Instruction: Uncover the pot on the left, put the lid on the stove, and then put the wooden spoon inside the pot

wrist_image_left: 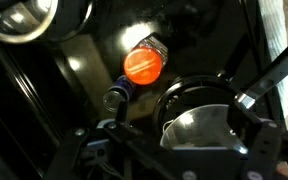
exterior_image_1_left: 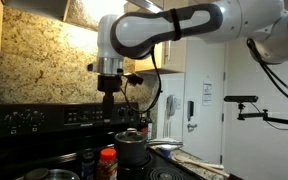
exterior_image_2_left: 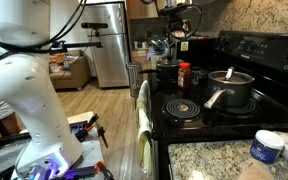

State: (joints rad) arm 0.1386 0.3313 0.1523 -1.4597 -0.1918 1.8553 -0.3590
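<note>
Wrist view, shiny round pot (wrist_image_left: 189, 128) (metal), orange cap (wrist_image_left: 142, 66)

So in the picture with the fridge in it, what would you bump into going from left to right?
White robot arm → fridge → hanging towel → front burner → lidded pot → white tub on the counter.

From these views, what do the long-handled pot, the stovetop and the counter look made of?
Long-handled pot: metal, probably stainless steel; grey satin sheen with bright highlights. Stovetop: looks like black enamelled metal; glossy, raised coil burners. Counter: speckled stone, likely granite, polished.
</note>
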